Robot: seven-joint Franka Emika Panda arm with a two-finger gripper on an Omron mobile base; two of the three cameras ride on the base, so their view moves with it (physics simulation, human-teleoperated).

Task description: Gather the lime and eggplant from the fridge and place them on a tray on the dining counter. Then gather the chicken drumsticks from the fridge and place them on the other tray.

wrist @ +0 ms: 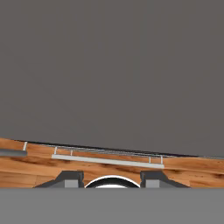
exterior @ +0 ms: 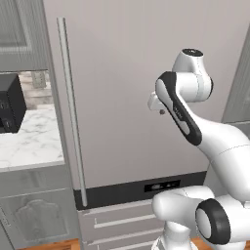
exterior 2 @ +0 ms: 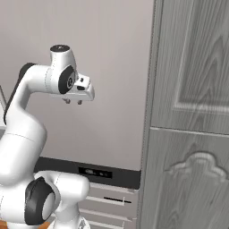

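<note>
I am holding my pincer [exterior 2: 74, 102] in front of the closed fridge door [exterior: 127, 88], pointing down, its fingers [wrist: 72, 179] standing partly apart and grasping nothing. The door's long handle [exterior: 72, 112] is running along its left edge, well apart from my pincer.

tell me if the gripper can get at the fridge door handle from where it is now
Probably yes. The gripper hangs in front of the closed fridge door, jaws pointing down with nothing between them, and nothing lies between it and the handle off to its left.
</note>
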